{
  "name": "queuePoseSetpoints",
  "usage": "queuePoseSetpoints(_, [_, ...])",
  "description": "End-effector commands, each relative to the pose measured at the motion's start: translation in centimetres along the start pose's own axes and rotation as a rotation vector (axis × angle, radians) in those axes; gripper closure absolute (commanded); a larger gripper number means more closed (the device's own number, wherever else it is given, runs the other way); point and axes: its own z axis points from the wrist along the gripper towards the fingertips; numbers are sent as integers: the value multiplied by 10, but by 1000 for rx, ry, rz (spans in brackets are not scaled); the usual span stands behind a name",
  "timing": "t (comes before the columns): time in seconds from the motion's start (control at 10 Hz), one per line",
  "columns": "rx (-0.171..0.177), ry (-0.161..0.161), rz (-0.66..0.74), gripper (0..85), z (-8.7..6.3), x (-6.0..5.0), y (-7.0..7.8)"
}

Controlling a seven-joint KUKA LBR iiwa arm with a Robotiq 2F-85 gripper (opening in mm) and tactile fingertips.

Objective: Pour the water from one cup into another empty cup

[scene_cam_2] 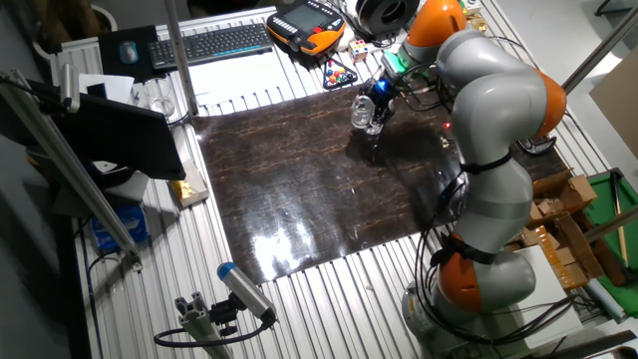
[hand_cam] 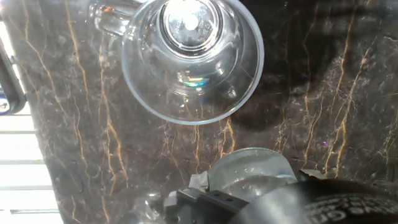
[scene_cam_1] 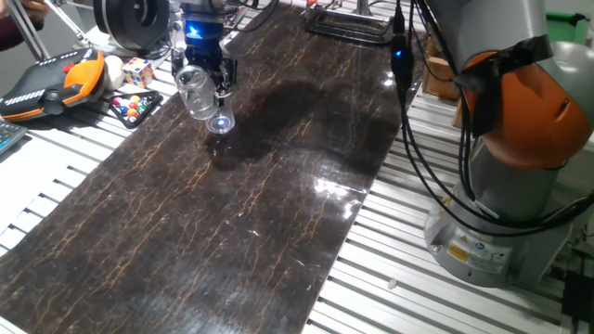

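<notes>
A dark, marble-patterned mat point(scene_cam_1: 260, 186) veined in orange-brown is spread over a ribbed aluminium table point(scene_cam_1: 408, 269), with a Rubik's cube point(scene_cam_1: 137, 70) and an orange-and-black pendant point(scene_cam_1: 56, 79) lying near its far corner. A short, thick-walled clear glass tumbler point(scene_cam_1: 195, 93) is held tilted above the mat by the gripper point(scene_cam_1: 206, 82), its jaws pinched on the glass (the fingers themselves are mostly hidden). Just beside and below it, the taller thin-walled clear cup point(hand_cam: 193, 56) is seen from above in the hand view, its wide round rim and small circular base point(hand_cam: 188, 23) glinting.
</notes>
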Motion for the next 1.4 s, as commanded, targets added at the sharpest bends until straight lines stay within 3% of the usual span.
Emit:
queuePoseSetpoints(0.0, [-2,-5,4,843,-6,-3,2])
queuePoseSetpoints(0.7, [-55,-68,96,843,-45,-24,2])
queuePoseSetpoints(1.3, [-61,-113,117,843,-66,-45,2])
